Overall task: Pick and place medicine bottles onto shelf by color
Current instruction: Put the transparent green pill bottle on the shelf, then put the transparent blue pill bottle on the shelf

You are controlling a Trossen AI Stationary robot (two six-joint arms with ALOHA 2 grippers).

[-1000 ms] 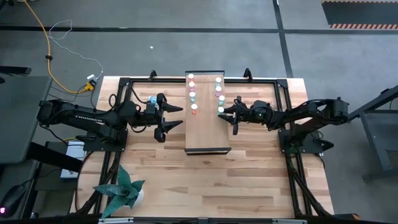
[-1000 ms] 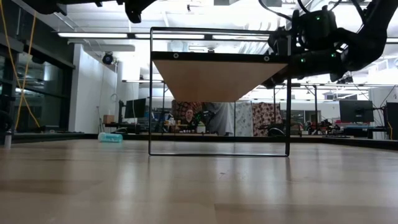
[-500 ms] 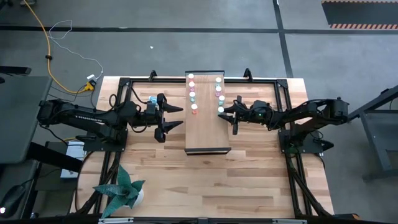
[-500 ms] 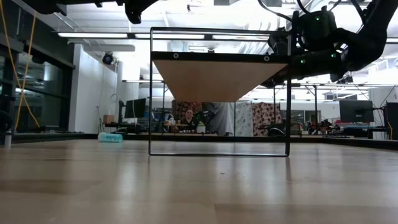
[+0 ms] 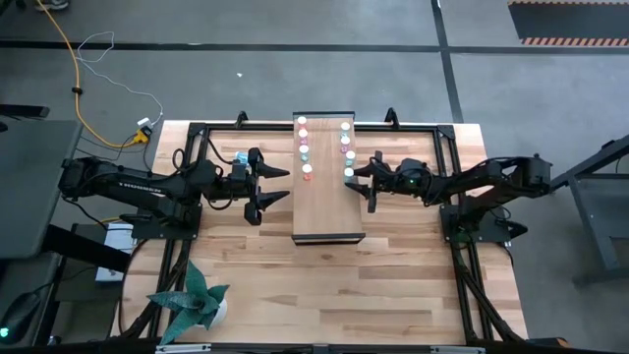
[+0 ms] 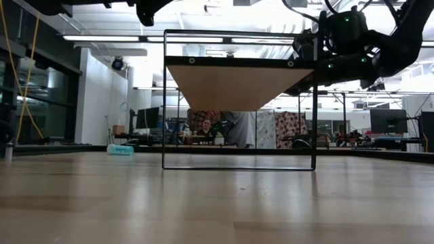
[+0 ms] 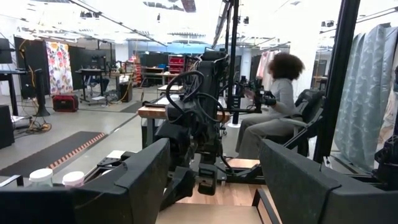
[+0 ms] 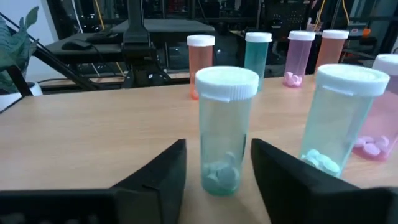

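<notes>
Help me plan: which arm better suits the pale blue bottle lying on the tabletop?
Left. The left gripper, jaws open, is near the pale blue bottle; the right gripper is across the raised wooden shelf.

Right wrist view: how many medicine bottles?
7: near teal bottle between the right gripper's fingers; second teal and near pink beside it; behind, orange, far teal, far pink, second orange. Others possibly hidden.

Bottles (image 5: 346, 147) line shelf (image 5: 329, 216) far half; near half bare
</notes>
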